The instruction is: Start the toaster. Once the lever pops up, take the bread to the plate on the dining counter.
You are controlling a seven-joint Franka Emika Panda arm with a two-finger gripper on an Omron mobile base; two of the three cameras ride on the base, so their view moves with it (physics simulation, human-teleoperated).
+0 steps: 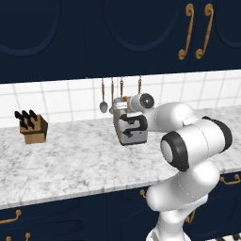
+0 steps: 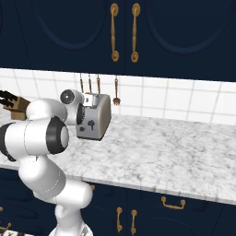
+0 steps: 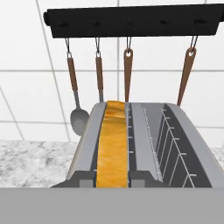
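The silver-grey toaster [image 2: 97, 119] stands on the marbled kitchen counter against the tiled wall, and my hand partly covers it [image 1: 136, 136]. The bread [image 3: 112, 144] stands on edge in the left slot of the toaster [image 3: 192, 153]; the right slot is bare wire. My gripper [image 3: 112, 177] is at the toaster's narrow near end, closed on the bread, with its fingertips [image 3: 83, 178] on either side of the bread's near edge. From the two base cameras the gripper [image 1: 127, 126] [image 2: 83, 115] sits pressed close to that narrow face. The lever shows below my hand. The plate and the dining counter are out of view.
A wooden knife block [image 1: 33, 128] [image 2: 14, 108] stands on the counter [image 1: 70, 160] left of the toaster. A dark rail [image 3: 131, 19] on the wall holds a spoon [image 3: 78, 118] and other utensils just behind the toaster. Navy cabinets hang overhead.
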